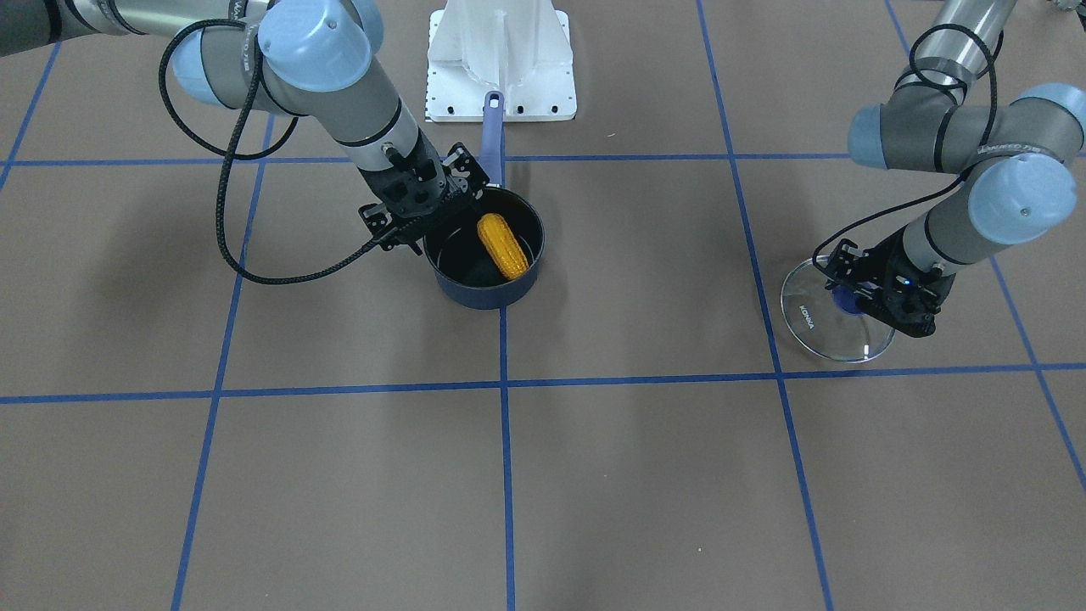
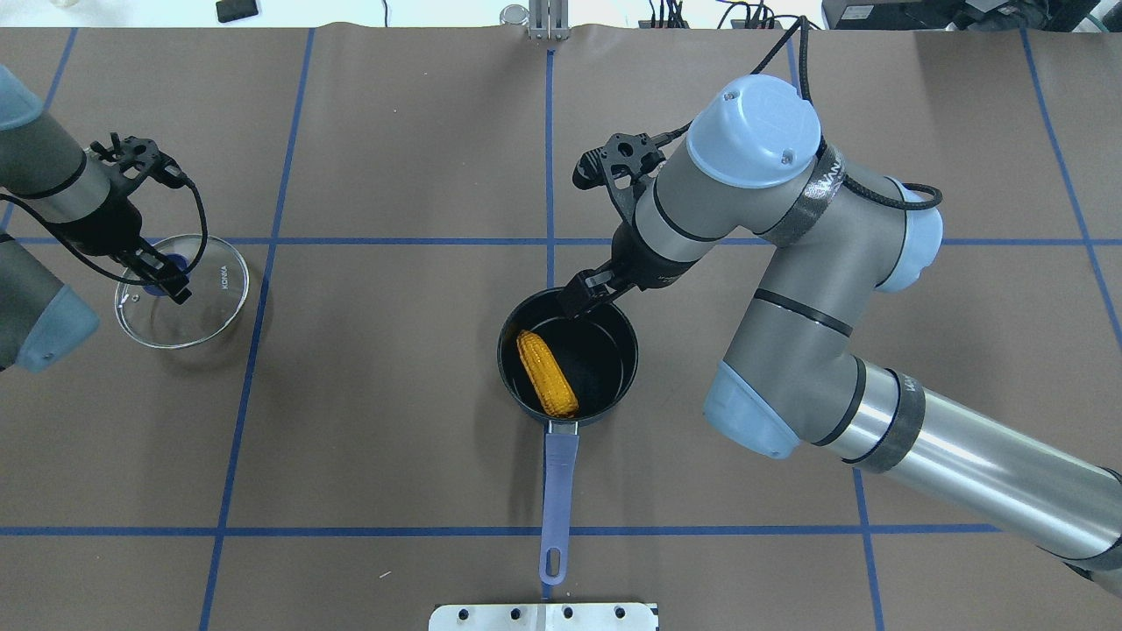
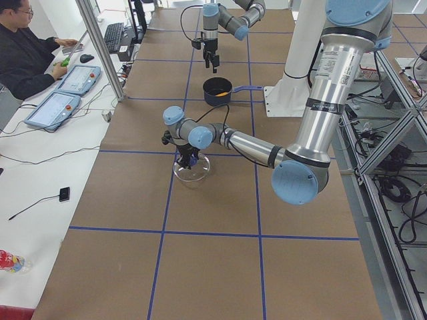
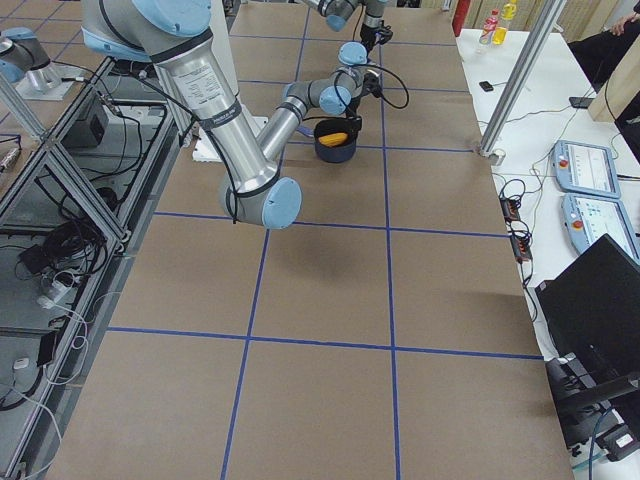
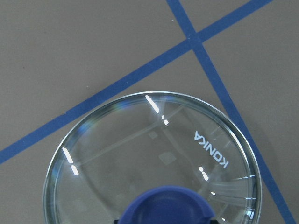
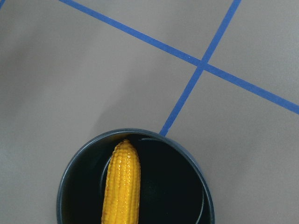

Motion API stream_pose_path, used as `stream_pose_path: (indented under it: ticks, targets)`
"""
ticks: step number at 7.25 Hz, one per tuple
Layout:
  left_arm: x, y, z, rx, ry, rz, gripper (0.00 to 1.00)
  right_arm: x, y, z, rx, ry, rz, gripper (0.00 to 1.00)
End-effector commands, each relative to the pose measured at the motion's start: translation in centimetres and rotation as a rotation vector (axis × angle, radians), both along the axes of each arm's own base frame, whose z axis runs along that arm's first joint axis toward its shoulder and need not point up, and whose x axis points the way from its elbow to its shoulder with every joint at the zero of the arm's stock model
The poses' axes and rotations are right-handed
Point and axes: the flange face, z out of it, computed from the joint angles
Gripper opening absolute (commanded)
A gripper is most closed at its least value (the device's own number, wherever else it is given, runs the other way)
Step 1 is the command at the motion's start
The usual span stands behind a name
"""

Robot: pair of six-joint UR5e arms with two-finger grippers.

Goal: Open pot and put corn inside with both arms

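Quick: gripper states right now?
Left gripper: closed on the lid knob.
Right gripper: open, empty; the corn lies in the pot.

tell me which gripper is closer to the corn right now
Right. The right gripper hangs over the rim of the pot, just beside the corn inside it; the left gripper is far off across the table, at the blue knob of the glass lid.
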Motion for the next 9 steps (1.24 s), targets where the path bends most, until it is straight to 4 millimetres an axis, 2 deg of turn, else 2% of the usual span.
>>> stream_pose_path:
  ticks: [1,3,4,5,6,7,8,9]
  targets:
    - [0.2,-0.1,-0.2,0.006,0.004,0.004,0.95,0.2,-0.2,0.0,0.0,0.0,0.004,1.0]
    - [0.1,-0.1,-0.3,0.014,0.008,0.004,0.97,0.3,-0.3,0.0,0.0,0.0,0.007,1.0]
    - [-0.1,-0.1,-1.0,0.026,0.017,0.001,0.97,0.5,-0.4,0.0,0.001,-0.003,0.009,1.0]
    - [-0.4,0.1,-2.2,0.012,0.059,0.008,0.98,1.8,-1.6,-0.1,-0.001,-0.004,0.037,1.0]
    - [-3.4,-1.3,-2.6,0.01,0.068,-0.046,0.98,5.0,-4.0,0.3,0.013,-0.017,0.096,1.0]
    - [-6.6,-3.0,-3.1,0.017,0.066,-0.107,0.99,7.8,-5.7,3.5,0.012,-0.014,0.147,1.0]
    - [-10.7,-4.4,-2.8,0.011,0.056,-0.176,0.99,10.9,-6.8,7.2,0.036,-0.038,0.193,1.0]
    - [-14.0,-5.2,-2.5,0.009,0.053,-0.23,0.99,13.0,-7.0,10.3,0.06,-0.054,0.208,1.0]
